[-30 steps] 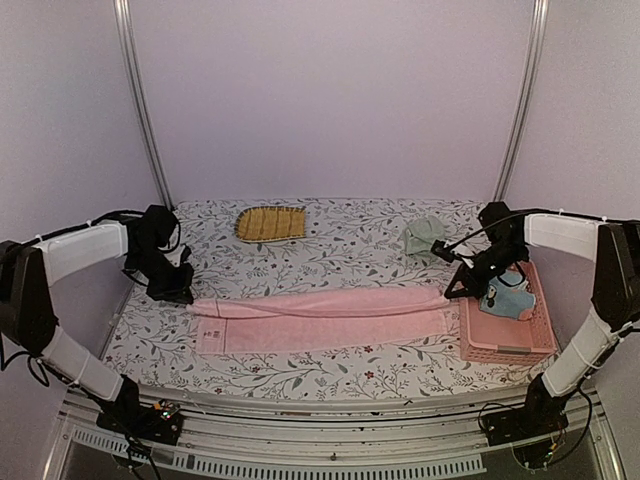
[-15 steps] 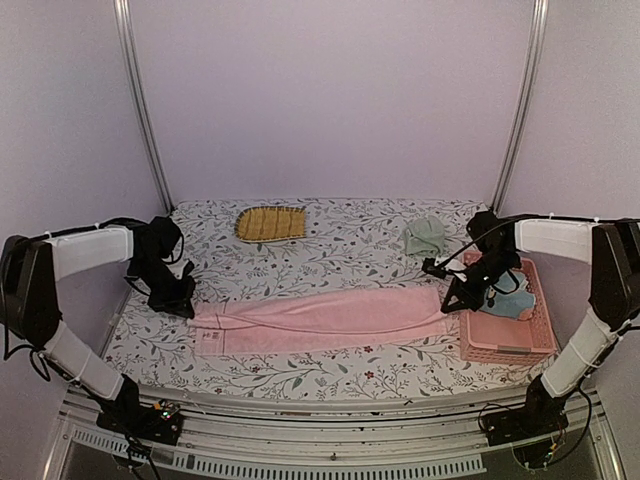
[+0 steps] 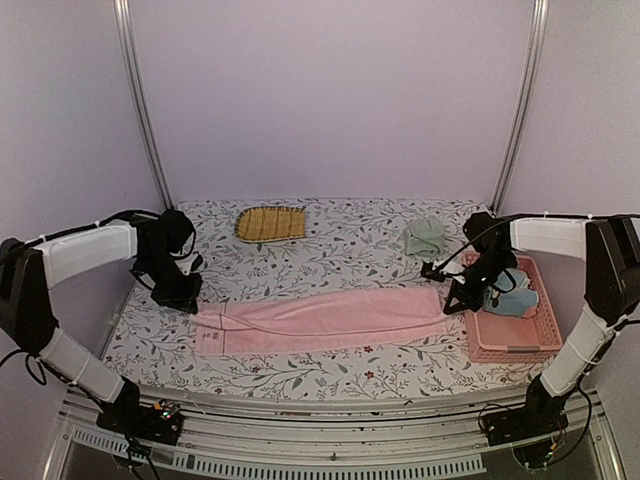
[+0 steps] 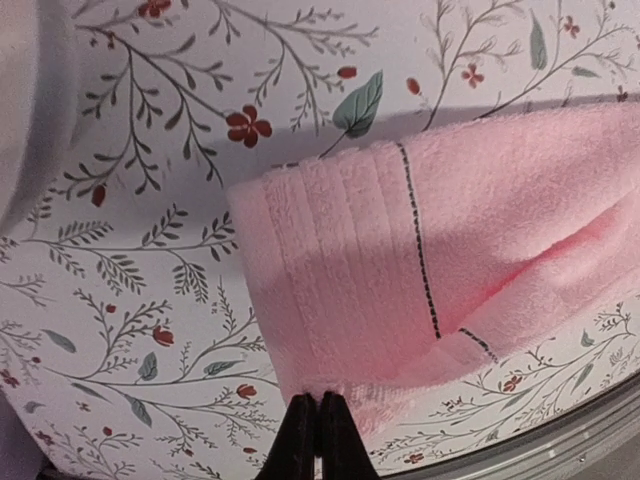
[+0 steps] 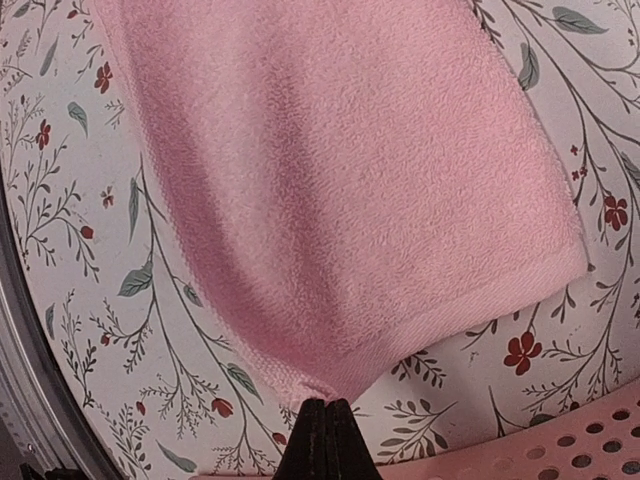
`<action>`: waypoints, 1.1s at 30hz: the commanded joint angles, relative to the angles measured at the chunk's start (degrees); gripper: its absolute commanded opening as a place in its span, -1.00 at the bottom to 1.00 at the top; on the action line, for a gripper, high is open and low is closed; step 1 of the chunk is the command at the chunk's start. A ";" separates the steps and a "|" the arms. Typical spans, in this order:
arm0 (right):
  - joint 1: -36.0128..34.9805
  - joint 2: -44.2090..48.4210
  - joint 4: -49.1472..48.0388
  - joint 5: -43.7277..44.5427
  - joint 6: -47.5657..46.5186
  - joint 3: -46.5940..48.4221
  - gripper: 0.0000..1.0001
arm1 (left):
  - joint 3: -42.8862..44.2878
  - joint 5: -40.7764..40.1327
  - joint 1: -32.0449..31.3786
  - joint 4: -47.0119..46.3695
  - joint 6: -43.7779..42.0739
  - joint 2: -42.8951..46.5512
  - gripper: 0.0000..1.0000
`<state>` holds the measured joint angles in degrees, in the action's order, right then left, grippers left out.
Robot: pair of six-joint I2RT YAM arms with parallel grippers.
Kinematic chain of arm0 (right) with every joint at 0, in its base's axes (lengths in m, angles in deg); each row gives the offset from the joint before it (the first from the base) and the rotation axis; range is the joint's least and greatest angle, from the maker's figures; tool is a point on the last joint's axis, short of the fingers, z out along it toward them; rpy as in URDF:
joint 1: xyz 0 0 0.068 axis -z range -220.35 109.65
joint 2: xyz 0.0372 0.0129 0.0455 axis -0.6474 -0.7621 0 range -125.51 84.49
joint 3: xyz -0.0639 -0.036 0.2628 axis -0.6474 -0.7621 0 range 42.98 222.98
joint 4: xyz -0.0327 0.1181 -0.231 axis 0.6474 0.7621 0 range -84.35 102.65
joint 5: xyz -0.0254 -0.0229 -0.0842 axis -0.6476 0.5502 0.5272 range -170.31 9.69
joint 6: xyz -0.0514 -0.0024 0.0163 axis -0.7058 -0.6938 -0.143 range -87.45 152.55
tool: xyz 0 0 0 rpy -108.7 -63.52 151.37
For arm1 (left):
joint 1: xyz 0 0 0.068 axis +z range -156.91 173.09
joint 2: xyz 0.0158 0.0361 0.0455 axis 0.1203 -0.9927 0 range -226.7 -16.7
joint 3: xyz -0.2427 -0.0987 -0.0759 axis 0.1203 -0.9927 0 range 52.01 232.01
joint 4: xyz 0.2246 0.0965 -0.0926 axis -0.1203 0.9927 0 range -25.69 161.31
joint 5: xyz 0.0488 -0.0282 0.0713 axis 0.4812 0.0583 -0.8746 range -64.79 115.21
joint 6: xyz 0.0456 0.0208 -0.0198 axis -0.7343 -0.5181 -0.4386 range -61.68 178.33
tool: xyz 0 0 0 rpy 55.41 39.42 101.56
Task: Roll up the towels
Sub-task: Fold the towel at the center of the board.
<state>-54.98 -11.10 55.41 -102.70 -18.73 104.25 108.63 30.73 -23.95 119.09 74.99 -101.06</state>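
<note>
The pink towel [image 3: 320,318] lies stretched left to right across the floral table, folded lengthwise. My left gripper [image 3: 188,300] is down at its left end, shut on the ribbed corner edge [image 4: 320,402] of the pink towel [image 4: 450,230]. My right gripper [image 3: 455,303] is at the right end, shut on the hem corner [image 5: 327,408] of the pink towel [image 5: 340,180]. A pale green towel [image 3: 424,237] sits crumpled at the back right. A light blue towel [image 3: 510,298] lies in the pink basket [image 3: 510,350].
A yellow-brown ribbed mat [image 3: 271,222] lies at the back centre. The pink basket stands at the table's right edge, its rim [image 5: 560,445] just beside my right fingers. Metal posts rise at both back corners. The table's front rail [image 4: 560,450] runs close to the towel's left end.
Both grippers have moved slightly toward the front with the towel's ends. The towel, still held at its ends, now has its upper layer further forward.
</note>
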 commanded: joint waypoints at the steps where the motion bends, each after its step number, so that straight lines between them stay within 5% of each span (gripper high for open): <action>1: -0.05 -1.69 1.18 3.37 -1.43 3.14 -0.95 | 5.09 -10.07 -4.28 -0.43 -1.72 5.07 -0.93; 9: -0.05 -2.76 1.39 4.19 -1.62 4.99 -0.95 | 5.96 -14.60 -6.53 -4.48 -4.63 8.24 -1.00; 28: -1.71 -4.08 5.13 3.06 -4.45 3.43 -0.87 | 2.61 -10.60 -6.39 4.95 1.48 -5.22 -1.00; 33: -2.33 -3.63 11.33 0.33 -7.25 5.71 -0.43 | 4.84 -7.43 -6.38 7.57 1.24 -4.27 -0.43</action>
<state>-56.82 -14.38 60.41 -99.69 -23.11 108.19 110.99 20.33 -30.05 123.29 76.00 -106.61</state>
